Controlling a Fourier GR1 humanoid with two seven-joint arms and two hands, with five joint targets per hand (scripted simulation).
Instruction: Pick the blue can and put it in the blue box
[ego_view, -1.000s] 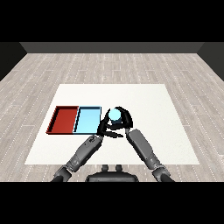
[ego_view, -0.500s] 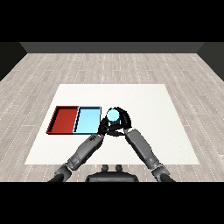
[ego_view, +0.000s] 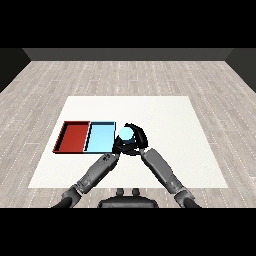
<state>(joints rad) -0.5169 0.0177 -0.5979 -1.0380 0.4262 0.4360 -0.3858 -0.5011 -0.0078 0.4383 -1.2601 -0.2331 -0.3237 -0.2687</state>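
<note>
The right hand (ego_view: 136, 144) was curled round the blue can (ego_view: 125, 134), held upright just off the blue tray's (ego_view: 100, 138) right edge, near mid-worktop. The left hand (ego_view: 118, 146) sat under it, fingers hidden. Leftward lay the tray, so I'd judge a short carry.

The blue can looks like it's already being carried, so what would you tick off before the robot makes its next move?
1. Blue can held: ok, the right robot hand curls round it.
2. Can over the light blue tray: not ok, it sits just off the tray's right edge.
3. Light blue tray free to receive it: ok, nothing shows inside.
4. Red tray out of the way: ok, it lies on the far side of the light blue one.
5. Left robot hand clear of the can: cannot tell, it is close beside the right hand.
</note>
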